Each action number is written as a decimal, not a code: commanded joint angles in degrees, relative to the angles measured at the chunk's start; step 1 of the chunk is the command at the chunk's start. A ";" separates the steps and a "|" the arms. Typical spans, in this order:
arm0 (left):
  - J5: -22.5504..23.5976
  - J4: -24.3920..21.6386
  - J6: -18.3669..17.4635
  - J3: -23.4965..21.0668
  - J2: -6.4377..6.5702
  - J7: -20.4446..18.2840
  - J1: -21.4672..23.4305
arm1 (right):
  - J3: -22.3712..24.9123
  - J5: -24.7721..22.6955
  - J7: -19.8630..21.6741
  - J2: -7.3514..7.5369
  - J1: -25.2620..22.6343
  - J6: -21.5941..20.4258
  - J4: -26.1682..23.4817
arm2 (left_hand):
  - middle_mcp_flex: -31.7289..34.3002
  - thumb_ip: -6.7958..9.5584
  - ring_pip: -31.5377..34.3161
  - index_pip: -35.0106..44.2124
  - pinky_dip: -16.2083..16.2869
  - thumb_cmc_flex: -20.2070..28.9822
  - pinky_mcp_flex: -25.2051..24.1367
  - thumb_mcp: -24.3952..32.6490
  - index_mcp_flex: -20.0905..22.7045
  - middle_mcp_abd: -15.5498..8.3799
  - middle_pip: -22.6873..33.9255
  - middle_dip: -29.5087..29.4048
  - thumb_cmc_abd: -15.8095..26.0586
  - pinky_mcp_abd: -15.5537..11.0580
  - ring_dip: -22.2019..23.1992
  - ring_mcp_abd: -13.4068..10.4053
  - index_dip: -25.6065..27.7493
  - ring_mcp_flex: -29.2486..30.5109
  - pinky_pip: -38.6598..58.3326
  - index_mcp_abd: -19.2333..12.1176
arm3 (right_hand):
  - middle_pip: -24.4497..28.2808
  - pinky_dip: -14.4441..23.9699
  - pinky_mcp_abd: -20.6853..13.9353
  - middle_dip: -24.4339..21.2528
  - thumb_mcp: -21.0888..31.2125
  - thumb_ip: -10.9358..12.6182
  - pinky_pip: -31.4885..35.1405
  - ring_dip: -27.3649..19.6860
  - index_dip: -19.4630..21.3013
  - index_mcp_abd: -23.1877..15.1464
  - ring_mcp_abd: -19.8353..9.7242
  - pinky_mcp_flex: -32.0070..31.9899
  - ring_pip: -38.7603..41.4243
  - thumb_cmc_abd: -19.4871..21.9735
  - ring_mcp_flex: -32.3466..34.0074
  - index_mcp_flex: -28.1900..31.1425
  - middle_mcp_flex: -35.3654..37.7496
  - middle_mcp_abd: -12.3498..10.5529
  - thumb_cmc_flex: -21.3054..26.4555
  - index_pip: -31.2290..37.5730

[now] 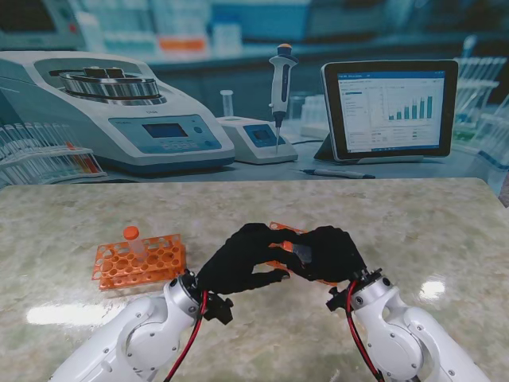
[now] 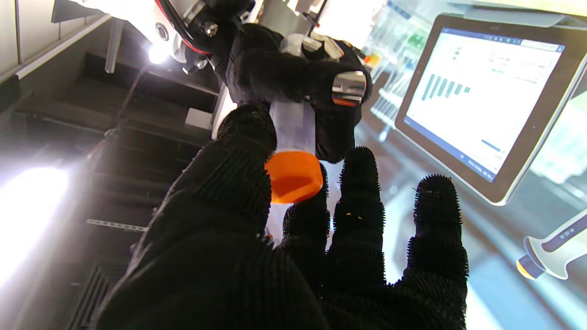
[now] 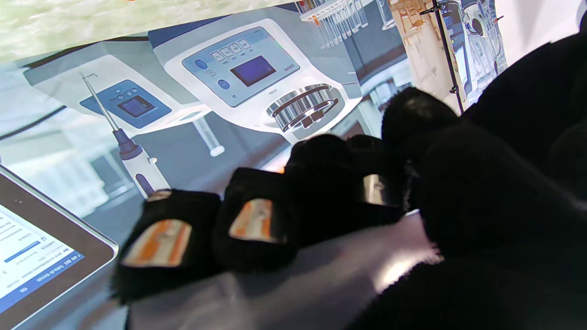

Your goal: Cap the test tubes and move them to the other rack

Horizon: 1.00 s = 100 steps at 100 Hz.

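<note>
Clear plastic test tube (image 2: 293,126) held in right hand (image 1: 330,253); left hand (image 1: 238,261) pinches orange screw cap (image 2: 293,176) on. Next, probably twisting tight.

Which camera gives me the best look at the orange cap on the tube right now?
The left wrist view: the orange cap sits plainly between the left hand fingers, on the tube held by the right hand. The stand view hides it behind both hands; the right wrist view shows only tube wall.
</note>
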 commanded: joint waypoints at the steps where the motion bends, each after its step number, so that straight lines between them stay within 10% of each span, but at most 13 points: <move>1: -0.15 0.14 -0.25 -0.02 0.04 -0.44 0.76 | -0.02 0.20 0.02 -0.33 -0.02 0.31 -0.63 | 0.60 1.94 -1.30 0.80 -0.19 0.82 -1.22 -3.41 0.94 -1.96 -1.25 -1.27 0.54 0.56 -1.00 -0.01 -0.75 -1.40 -1.69 -2.43 | 0.74 2.80 -4.80 1.30 0.90 0.78 17.93 4.35 2.09 -1.99 -7.91 4.43 11.85 2.62 1.27 2.65 3.11 1.75 2.20 3.86; 61: -2.90 -1.08 -0.32 -0.36 -0.20 -1.48 1.51 | 0.00 0.42 0.14 -0.34 0.02 0.25 -0.50 | -2.52 2.86 -9.11 -4.71 -2.57 -0.81 -5.87 -9.57 -1.04 -0.24 -5.26 -5.80 6.66 1.25 -10.01 4.12 -5.07 -8.66 -10.60 -1.89 | 0.74 2.79 -4.84 1.28 0.69 0.70 17.97 4.34 2.09 -2.01 -7.92 4.44 11.86 2.59 1.27 2.63 3.10 1.78 2.19 3.85; 100: -3.87 -3.27 -0.31 -1.11 -0.02 -3.03 1.25 | 0.02 0.32 -0.07 -0.35 -0.07 0.12 -0.44 | -4.55 3.30 -10.70 -12.82 -2.21 -4.71 -6.81 -8.68 -4.52 -0.35 -6.00 -7.69 10.13 0.72 -13.45 3.19 -8.61 -11.80 -16.05 7.57 | 0.72 2.79 -4.84 1.28 0.66 0.68 17.97 4.35 2.09 -2.02 -7.87 4.44 11.89 2.56 1.27 2.63 3.10 1.73 2.22 3.84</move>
